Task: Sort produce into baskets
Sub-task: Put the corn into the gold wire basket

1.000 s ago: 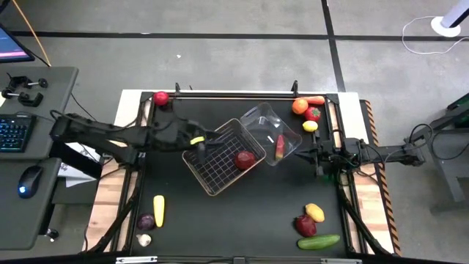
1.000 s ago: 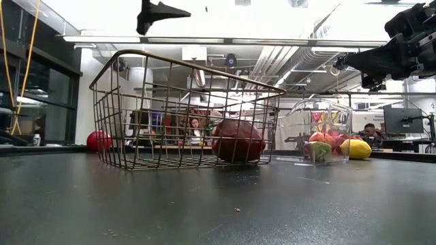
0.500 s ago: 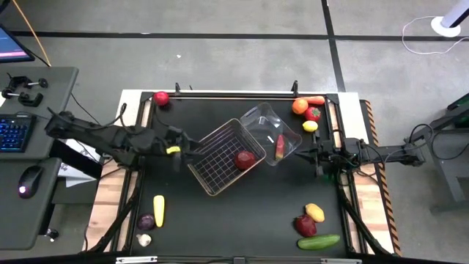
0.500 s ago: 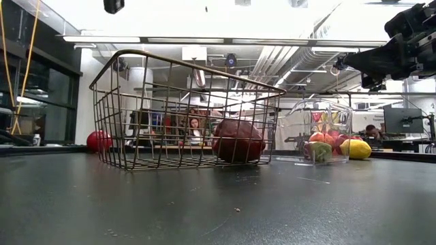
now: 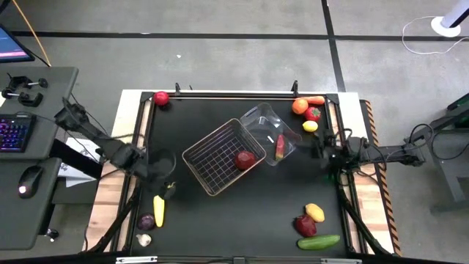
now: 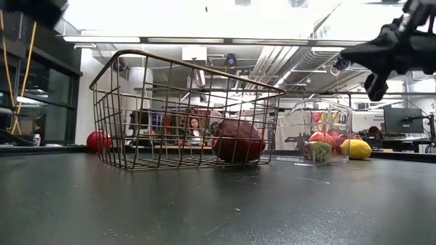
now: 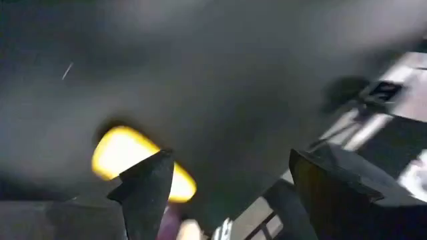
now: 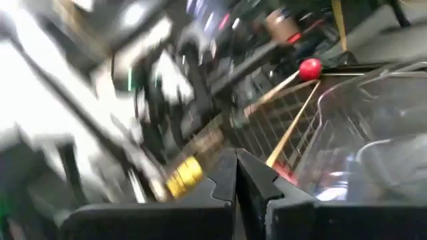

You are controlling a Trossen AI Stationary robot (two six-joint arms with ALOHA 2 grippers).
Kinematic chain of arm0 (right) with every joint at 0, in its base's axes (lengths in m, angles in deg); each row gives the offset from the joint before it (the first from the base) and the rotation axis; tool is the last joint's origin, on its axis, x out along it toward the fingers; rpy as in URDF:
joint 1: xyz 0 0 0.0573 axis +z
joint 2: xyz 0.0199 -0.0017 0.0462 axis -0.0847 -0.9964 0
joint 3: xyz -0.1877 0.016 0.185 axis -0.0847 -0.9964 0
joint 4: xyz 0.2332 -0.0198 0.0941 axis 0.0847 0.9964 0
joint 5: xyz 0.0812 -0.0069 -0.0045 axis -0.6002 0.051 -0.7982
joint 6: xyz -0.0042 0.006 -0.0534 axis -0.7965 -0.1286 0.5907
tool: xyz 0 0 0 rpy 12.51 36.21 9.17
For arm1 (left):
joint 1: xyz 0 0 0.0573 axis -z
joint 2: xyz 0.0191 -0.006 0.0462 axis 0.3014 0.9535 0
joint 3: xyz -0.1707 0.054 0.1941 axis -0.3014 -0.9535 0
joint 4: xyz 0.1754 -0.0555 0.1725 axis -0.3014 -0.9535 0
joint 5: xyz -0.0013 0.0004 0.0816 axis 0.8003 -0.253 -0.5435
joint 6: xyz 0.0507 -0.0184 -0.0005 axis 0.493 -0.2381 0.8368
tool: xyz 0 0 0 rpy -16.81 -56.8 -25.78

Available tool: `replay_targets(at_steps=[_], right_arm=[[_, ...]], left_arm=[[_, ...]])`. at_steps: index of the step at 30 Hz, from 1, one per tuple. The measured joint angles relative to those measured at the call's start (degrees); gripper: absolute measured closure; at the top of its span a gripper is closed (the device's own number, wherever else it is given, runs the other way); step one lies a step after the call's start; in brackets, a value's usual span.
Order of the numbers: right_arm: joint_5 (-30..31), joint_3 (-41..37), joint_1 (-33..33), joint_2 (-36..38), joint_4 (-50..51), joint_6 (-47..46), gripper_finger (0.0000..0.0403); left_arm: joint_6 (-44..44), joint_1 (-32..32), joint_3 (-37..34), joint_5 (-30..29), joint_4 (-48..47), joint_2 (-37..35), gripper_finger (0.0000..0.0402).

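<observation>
My left gripper [image 5: 168,191] hangs open over the table's near left, pointing down. It is just above a long yellow fruit [image 5: 158,210], which shows beside one finger in the left wrist view [image 7: 127,157]. A purple onion [image 5: 146,221] and a white garlic [image 5: 144,239] lie next to the fruit. The wire basket [image 5: 216,158] stands mid-table with a dark red apple [image 5: 245,159] in it. The clear tub [image 5: 267,125] adjoins the basket and holds a red-yellow piece [image 5: 280,147]. My right gripper [image 5: 321,151] hovers shut at the tub's right side.
A red apple [image 5: 161,98] lies at the far left corner. At the far right lie an orange [image 5: 299,106], a carrot [image 5: 316,100], a red piece [image 5: 314,114] and a lemon [image 5: 310,126]. A lemon [image 5: 315,213], an apple [image 5: 305,225] and a cucumber [image 5: 319,241] lie near right.
My left gripper has swung from above the wire basket toward the table's left and near edges. It has sunk and tipped to point down over the yellow fruit, and it stays open. My right gripper has rolled about its own axis in place.
</observation>
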Motion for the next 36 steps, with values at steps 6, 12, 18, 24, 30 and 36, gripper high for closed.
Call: replay_targets(at_steps=[6,12,18,24,30,36], right_arm=[[13.0,0.0,0.0,0.0,-3.0,-17.8,0.0402],[12.5,0.0,0.0,0.0,-0.6,-19.7,0.0402],[6.2,0.0,0.0,0.0,-0.3,-20.1,0.0402],[5.4,0.0,0.0,0.0,-0.3,-17.0,0.0402],[5.2,0.0,0.0,0.0,-0.3,-15.7,0.0402],[3.9,0.0,0.0,0.0,-0.3,-13.5,0.0402]], left_arm=[[-17.9,8.0,0.0,-1.0,-2.8,5.3,0.0115],[-32.8,12.5,0.0,-0.3,-2.8,15.2,0.0116],[-40.4,13.2,0.0,2.8,-1.9,22.4,0.0116],[-41.0,11.5,0.0,2.4,0.1,27.6,0.0116],[-40.6,9.5,0.0,1.6,0.6,32.3,0.0119],[-38.6,8.6,0.0,-0.7,2.8,33.2,0.0205]])
